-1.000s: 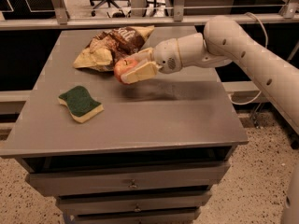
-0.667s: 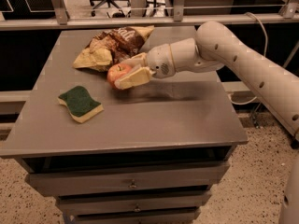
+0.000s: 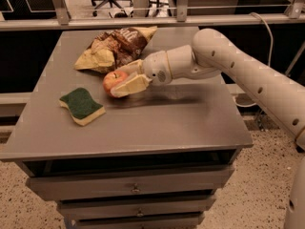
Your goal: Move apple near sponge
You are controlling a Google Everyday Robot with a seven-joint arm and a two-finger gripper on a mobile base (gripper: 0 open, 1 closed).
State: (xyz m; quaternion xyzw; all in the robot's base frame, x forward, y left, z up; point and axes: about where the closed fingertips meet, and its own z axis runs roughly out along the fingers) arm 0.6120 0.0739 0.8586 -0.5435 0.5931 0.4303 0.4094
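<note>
A small red apple [image 3: 114, 79] with a yellowish patch is held between my gripper's pale fingers [image 3: 131, 85], low over the grey table [image 3: 171, 123]. My gripper [image 3: 123, 77] reaches in from the right on a white arm and is shut on the apple. The sponge [image 3: 82, 106], dark green on top with a pale yellow base, lies flat on the table at the left front, a short gap down and left of the apple.
A crumpled brown-and-yellow snack bag [image 3: 116, 48] lies at the back of the table, just behind the apple. The table has drawers [image 3: 136, 187] below its front edge. A railing and an office chair stand behind.
My gripper has carried the apple to the left and slightly lower, closer to the sponge. The sponge and bag have not moved.
</note>
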